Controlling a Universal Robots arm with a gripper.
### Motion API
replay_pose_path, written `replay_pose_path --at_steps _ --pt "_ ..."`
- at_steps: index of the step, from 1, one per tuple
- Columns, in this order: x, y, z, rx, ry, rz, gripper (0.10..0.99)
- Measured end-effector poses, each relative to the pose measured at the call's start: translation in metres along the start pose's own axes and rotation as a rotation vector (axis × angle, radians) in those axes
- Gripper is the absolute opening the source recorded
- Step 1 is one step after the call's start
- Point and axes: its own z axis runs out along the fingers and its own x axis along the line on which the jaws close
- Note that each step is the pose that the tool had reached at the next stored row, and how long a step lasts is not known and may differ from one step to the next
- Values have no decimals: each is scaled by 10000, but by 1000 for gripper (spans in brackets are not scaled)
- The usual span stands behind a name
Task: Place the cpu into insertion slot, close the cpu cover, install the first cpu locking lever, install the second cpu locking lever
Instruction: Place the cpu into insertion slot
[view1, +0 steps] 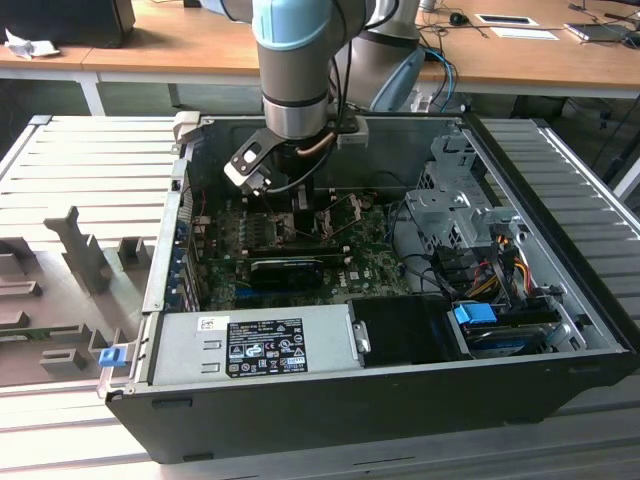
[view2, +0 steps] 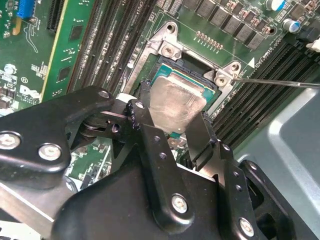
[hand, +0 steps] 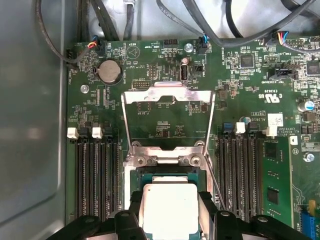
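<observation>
Inside the computer case (view1: 400, 405), memory slots (hand: 97, 175) flank the insertion slot (view2: 186, 62) — the hand (view2: 172, 125) pinches the cpu (hand: 167, 206) there — cpu cover (hand: 169, 96) raised.

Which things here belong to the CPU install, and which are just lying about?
Job: grey-topped square cpu in black gripper; metal-rimmed square insertion slot; open grey metal cpu cover; thin wire locking lever.
Lying about: long black expansion card; grey power supply box; round silver coin battery.
</observation>
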Motion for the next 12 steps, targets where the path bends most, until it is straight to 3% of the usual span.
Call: replay_pose_path --at_steps 12 --pt "24 5 47 0 2 -23 525"
